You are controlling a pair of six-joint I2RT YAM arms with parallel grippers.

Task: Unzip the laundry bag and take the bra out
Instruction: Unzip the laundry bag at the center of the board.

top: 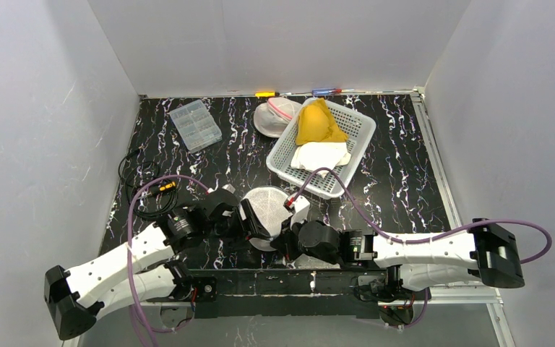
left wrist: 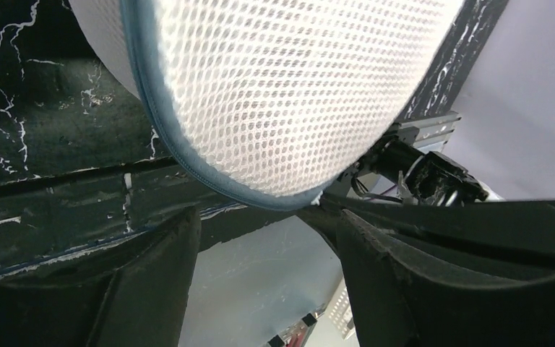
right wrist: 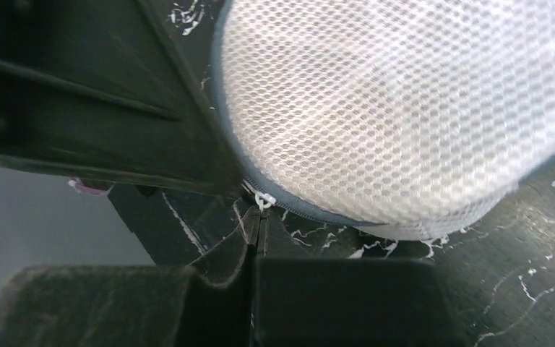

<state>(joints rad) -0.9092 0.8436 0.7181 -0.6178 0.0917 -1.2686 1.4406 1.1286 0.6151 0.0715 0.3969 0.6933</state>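
Note:
A round white mesh laundry bag with a grey-blue zipper edge lies near the front of the table, between my two grippers. My left gripper is open at the bag's left side; in its wrist view the bag's rim sits just beyond the tips and nothing lies between the fingers. My right gripper is shut at the bag's right edge. In the right wrist view its tips pinch the small white zipper pull on the bag. The bra is hidden.
A white basket at the back holds a yellow cloth and a white cloth. A second mesh bag lies to the basket's left. A clear compartment box sits back left. Black cables lie at the left.

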